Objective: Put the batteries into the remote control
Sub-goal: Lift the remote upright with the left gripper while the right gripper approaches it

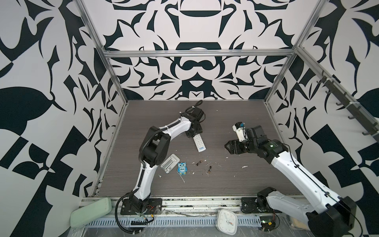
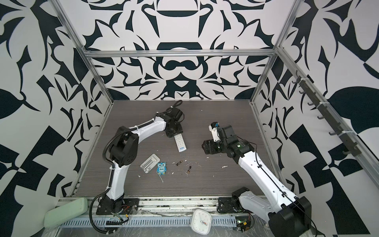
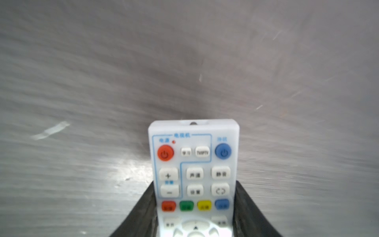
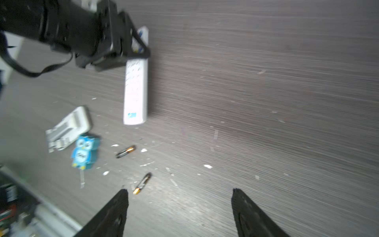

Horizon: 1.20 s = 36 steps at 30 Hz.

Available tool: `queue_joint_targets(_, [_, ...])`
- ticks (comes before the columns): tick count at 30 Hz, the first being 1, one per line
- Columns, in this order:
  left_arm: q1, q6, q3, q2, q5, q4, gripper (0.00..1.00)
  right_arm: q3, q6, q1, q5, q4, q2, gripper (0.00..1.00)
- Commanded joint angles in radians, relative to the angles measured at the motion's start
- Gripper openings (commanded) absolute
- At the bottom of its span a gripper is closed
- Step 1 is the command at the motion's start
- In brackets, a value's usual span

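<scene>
Item 1, remote control point(image 1: 199, 143): white, button face up, near the middle of the bench point(image 1: 235, 184) in both top views, with its blue logo end pointing to 5 o'clock. Your left gripper point(image 3: 194, 184) was clamped across its long sides at the 11 o'clock end.

Item 2, batteries: first battery point(image 1: 199, 163) at the remote's 6 o'clock, second battery point(image 1: 209, 170) at its 5 o'clock. Both lay loose on the bench, apart from each other.

Your right gripper point(image 4: 179, 192) hung at the remote's 3 o'clock, jaws spread wide, holding nothing.

Item 3, grey tray point(image 1: 169, 164) at the remote's 7 o'clock, with the blue owl figure point(image 1: 182, 168) just beside it.
</scene>
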Motion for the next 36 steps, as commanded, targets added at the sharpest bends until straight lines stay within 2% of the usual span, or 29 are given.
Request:
queue_joint_targets(1, [0.009, 0.009, -0.070, -0.153, 0.074, 0.213, 0.28, 0.030, 0.025, 0.003, -0.175, 0.124, 0.008, 0.83])
queue_joint_targets(5, [0.017, 0.036, -0.150, -0.289, 0.094, 0.311, 0.28, 0.039, 0.028, 0.005, -0.270, 0.210, 0.024, 0.84])
queue_joint_targets(9, [0.022, 0.032, -0.177, -0.379, 0.102, 0.320, 0.28, 0.047, 0.035, 0.004, -0.340, 0.274, 0.050, 0.86])
queue_joint_targets(14, [0.022, -0.047, -0.254, -0.462, 0.163, 0.458, 0.28, 0.073, 0.087, 0.003, -0.401, 0.353, 0.085, 0.86])
queue_joint_targets(17, [0.022, -0.084, -0.297, -0.492, 0.185, 0.533, 0.28, 0.086, 0.070, 0.004, -0.413, 0.346, 0.086, 0.85])
queue_joint_targets(21, [0.019, -0.083, -0.298, -0.507, 0.217, 0.543, 0.28, 0.104, 0.027, 0.006, -0.415, 0.312, 0.079, 0.86])
queue_joint_targets(26, [0.020, -0.035, -0.324, -0.547, 0.273, 0.605, 0.29, 0.142, 0.066, 0.006, -0.459, 0.306, 0.075, 0.90])
queue_joint_targets(29, [0.032, 0.010, -0.319, -0.572, 0.346, 0.615, 0.29, 0.175, 0.090, 0.003, -0.520, 0.275, 0.079, 0.99])
queue_joint_targets(36, [0.084, 0.044, -0.317, -0.635, 0.584, 0.646, 0.31, 0.219, 0.103, -0.013, -0.656, 0.241, 0.064, 1.00])
